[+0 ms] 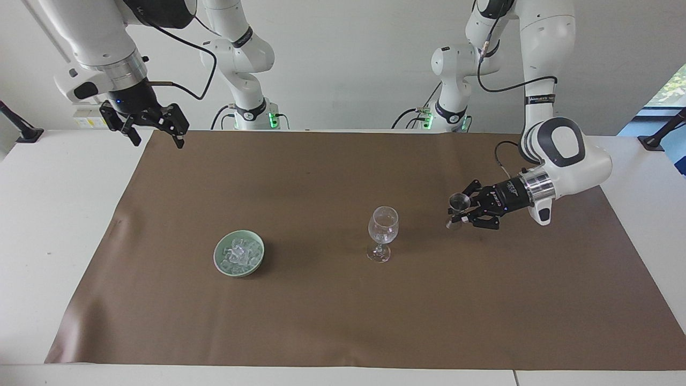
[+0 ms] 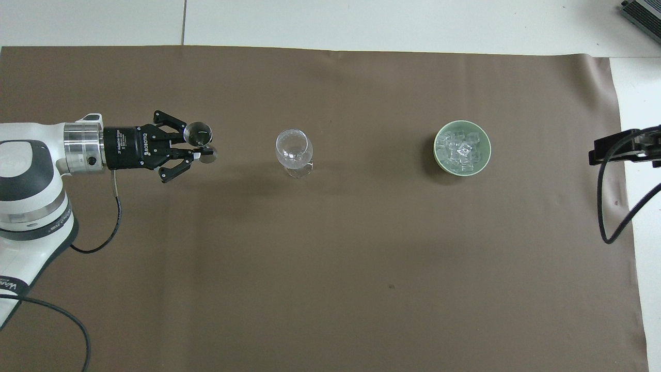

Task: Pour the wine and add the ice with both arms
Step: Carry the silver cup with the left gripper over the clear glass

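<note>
A clear empty wine glass (image 1: 383, 225) stands upright mid-mat, also in the overhead view (image 2: 294, 150). My left gripper (image 1: 462, 212) is shut on a small metal jigger (image 1: 459, 203) and holds it above the mat, beside the glass toward the left arm's end; both show from overhead, the left gripper (image 2: 200, 150) and the jigger (image 2: 197, 133). A pale green bowl (image 1: 216, 257) holds several clear pieces of ice (image 1: 239, 252) toward the right arm's end. My right gripper (image 1: 157, 140) is open and empty, raised over the mat's corner near the robots, where the right arm waits.
A brown mat (image 1: 321, 321) covers most of the white table. From overhead the bowl's rim (image 2: 437, 147) and its ice (image 2: 461, 150) show, and the right gripper's black body (image 2: 619, 147) pokes in at the edge with a hanging cable.
</note>
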Robot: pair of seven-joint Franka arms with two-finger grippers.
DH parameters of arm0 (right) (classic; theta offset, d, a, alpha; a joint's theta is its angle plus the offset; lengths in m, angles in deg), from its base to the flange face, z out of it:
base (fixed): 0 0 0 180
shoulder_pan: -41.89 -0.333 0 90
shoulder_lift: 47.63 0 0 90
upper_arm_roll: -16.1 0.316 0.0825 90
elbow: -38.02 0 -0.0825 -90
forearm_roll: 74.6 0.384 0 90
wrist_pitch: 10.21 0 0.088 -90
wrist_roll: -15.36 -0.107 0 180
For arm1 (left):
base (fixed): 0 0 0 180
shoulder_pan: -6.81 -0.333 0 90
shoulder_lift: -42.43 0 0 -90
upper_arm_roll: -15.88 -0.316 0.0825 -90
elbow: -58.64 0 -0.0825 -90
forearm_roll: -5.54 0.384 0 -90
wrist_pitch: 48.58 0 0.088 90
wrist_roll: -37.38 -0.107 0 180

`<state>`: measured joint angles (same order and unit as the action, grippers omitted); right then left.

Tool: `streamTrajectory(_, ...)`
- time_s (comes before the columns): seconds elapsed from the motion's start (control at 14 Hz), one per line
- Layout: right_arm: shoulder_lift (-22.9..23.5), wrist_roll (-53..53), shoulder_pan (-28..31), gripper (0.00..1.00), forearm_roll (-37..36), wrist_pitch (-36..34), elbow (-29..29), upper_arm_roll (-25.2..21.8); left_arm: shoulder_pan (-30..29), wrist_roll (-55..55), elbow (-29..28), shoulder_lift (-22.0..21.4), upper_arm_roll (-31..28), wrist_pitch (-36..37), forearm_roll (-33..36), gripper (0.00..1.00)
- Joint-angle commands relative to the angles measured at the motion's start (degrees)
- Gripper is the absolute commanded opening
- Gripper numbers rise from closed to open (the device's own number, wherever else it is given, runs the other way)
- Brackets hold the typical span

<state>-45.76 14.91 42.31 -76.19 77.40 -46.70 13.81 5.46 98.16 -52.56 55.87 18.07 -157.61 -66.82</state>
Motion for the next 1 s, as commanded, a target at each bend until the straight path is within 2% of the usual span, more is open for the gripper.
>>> streamTrajectory(0.0, -0.9, 1.33, 0.2, 1.0, 0.72, 0.28, -1.07, -0.09, 3.44, 3.03, -1.13, -2.09, -0.88, -3.46, 0.81, 0.0)
streamTrajectory(0.93, -0.9, 1.33, 0.2, 1.0, 0.72, 0.28, -1.07, -0.09, 13.03, 11.91, -0.07, -2.71, -0.96, -15.86, 5.03, 0.0)
